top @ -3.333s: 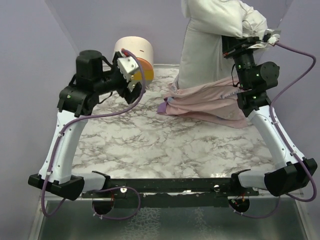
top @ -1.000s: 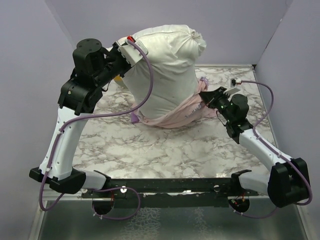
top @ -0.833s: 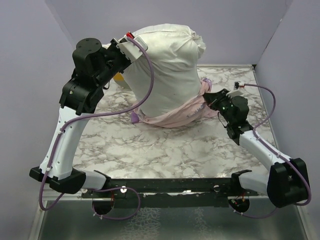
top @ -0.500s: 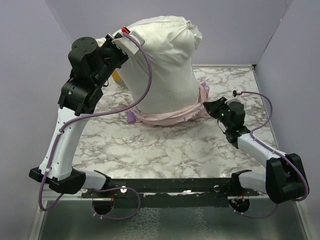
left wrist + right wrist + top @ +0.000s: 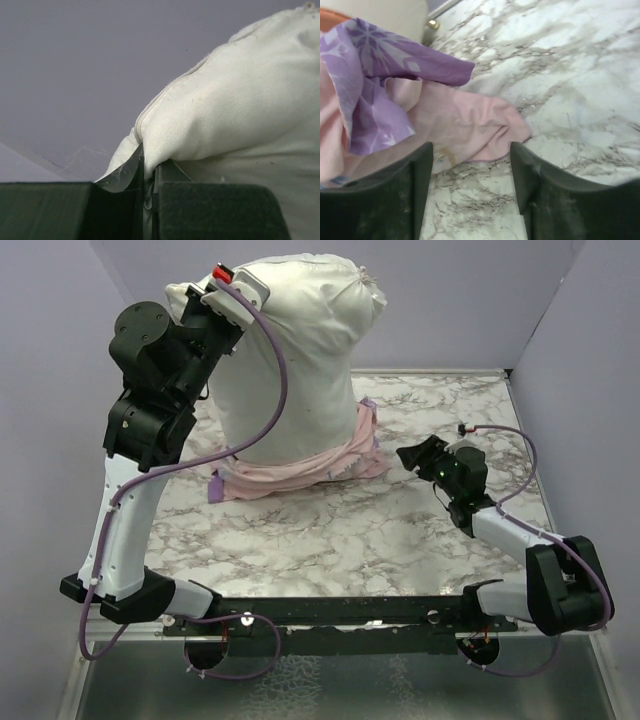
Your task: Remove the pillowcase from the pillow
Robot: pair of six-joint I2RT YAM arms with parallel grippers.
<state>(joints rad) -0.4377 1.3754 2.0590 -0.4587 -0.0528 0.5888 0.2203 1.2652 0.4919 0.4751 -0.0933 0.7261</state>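
Note:
The off-white pillow (image 5: 295, 350) stands on end, held up by its top left corner. My left gripper (image 5: 222, 282) is shut on that corner seam, and the left wrist view shows pillow (image 5: 240, 100) fabric pinched between the closed jaws of the left gripper (image 5: 148, 172). The pillowcase (image 5: 300, 468) lies bunched on the table around the pillow's lower end, pink side out with purple edges. My right gripper (image 5: 412, 454) hovers above the table just right of it, open. In the right wrist view the pillowcase (image 5: 470, 120) edge lies just beyond the tips of the empty right gripper (image 5: 470, 150).
The marble table (image 5: 350, 540) has purple walls at the back and on both sides. A cream-and-orange round unit (image 5: 375, 12) shows behind the pillowcase in the right wrist view. It is hidden in the top view.
My right gripper has opened, let go of the pillowcase and come down. The left arm has raised the pillow and carried it left. The pillowcase has slid down to the pillow's base.

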